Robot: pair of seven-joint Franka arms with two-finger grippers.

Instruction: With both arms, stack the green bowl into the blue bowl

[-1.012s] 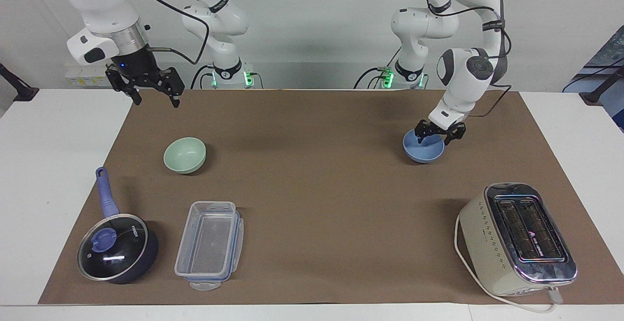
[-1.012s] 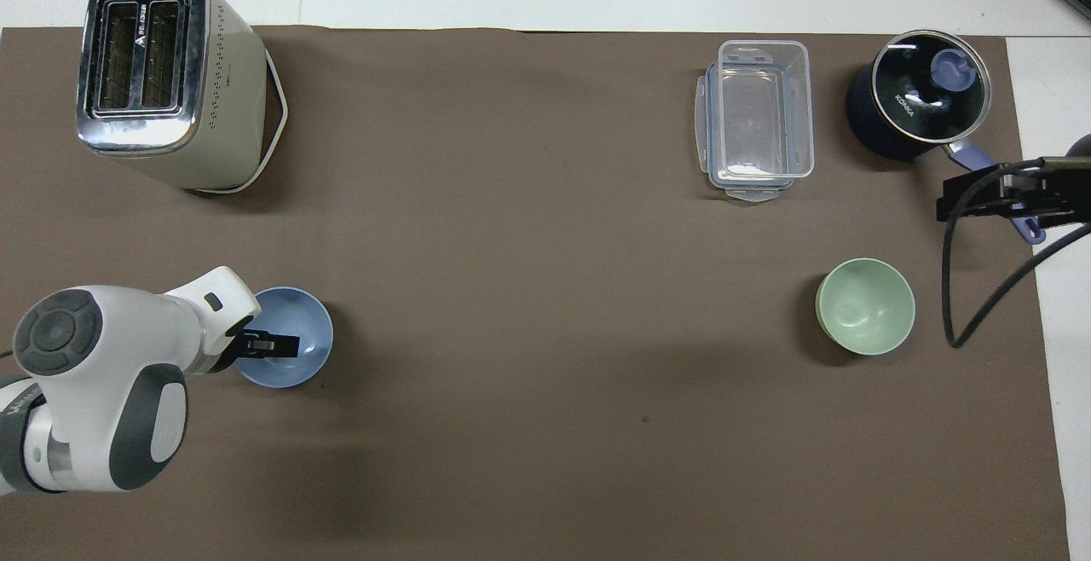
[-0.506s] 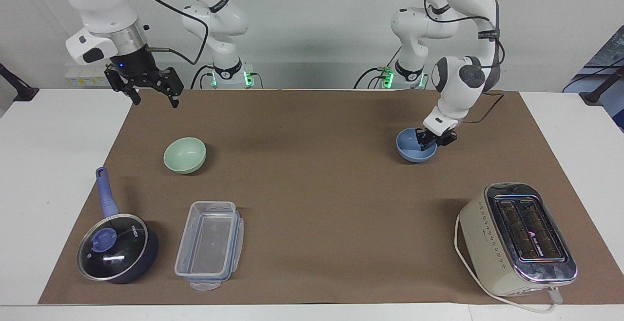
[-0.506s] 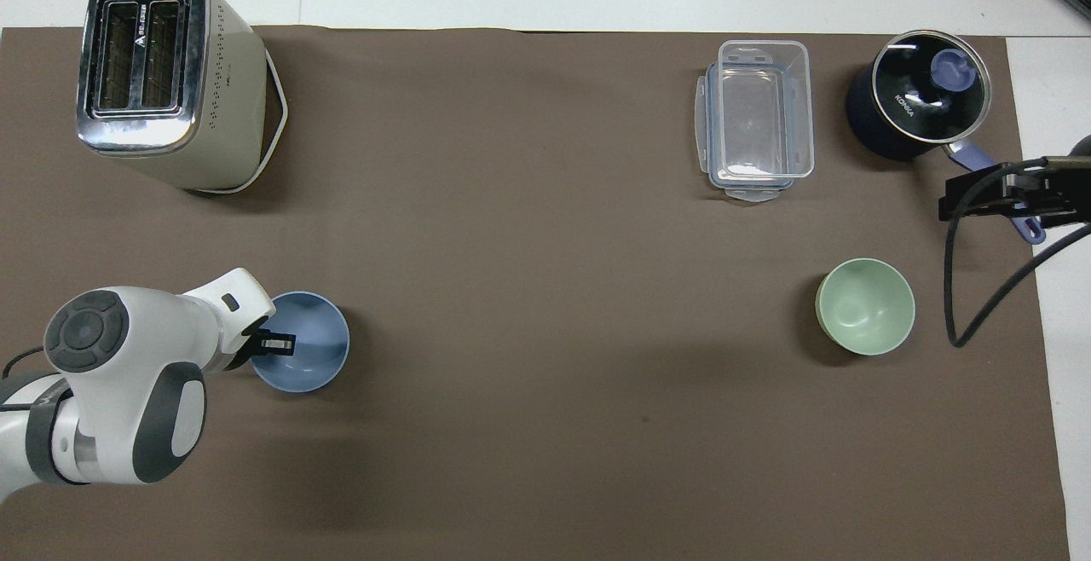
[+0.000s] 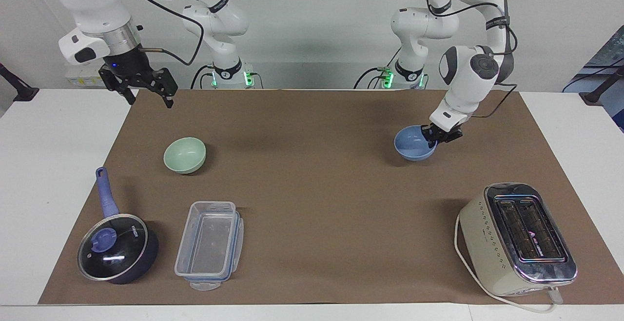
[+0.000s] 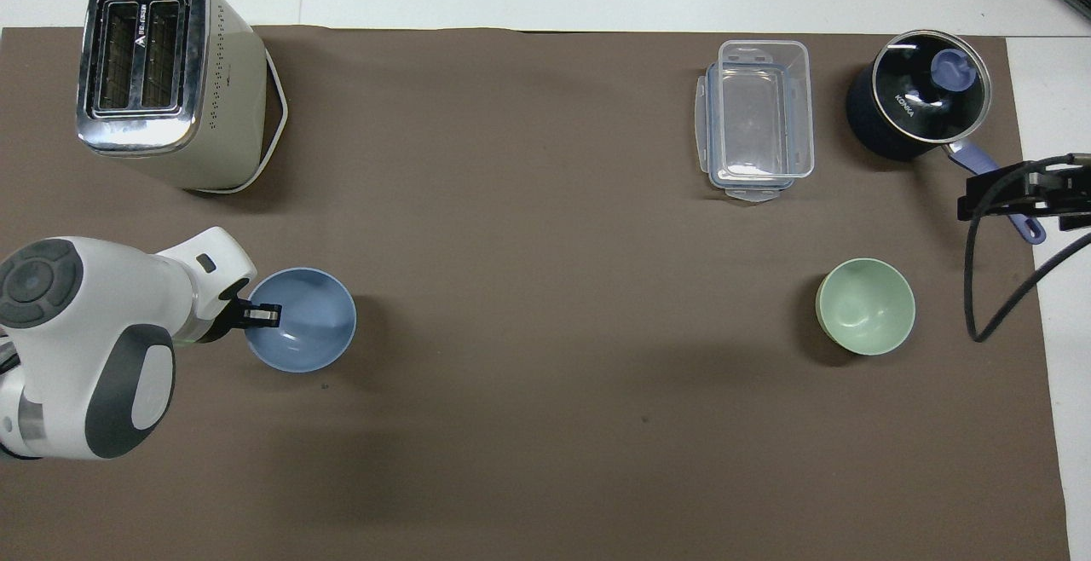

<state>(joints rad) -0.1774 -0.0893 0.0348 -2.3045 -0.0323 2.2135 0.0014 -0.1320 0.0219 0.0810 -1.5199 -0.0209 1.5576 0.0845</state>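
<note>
The blue bowl [image 5: 412, 145] sits toward the left arm's end of the brown mat and also shows in the overhead view [image 6: 303, 322]. My left gripper [image 5: 436, 135] is shut on the bowl's rim on the side toward the left arm's end [image 6: 260, 315]. I cannot tell whether the bowl rests on the mat or hangs just above it. The green bowl [image 5: 185, 154] stands alone toward the right arm's end [image 6: 865, 305]. My right gripper [image 5: 148, 99] is open and empty, high in the air over the mat's edge, above the pan handle in the overhead view [image 6: 1023, 197].
A cream toaster [image 5: 516, 238] [image 6: 162, 75] stands farther from the robots than the blue bowl. A clear plastic container [image 5: 209, 245] [image 6: 754, 118] and a dark lidded pan with a blue handle [image 5: 117, 252] [image 6: 916, 105] stand farther out than the green bowl.
My left gripper closed on the blue bowl's rim and shifted the bowl a little toward the table's middle and away from the robots. My right gripper drifted slightly toward its own end.
</note>
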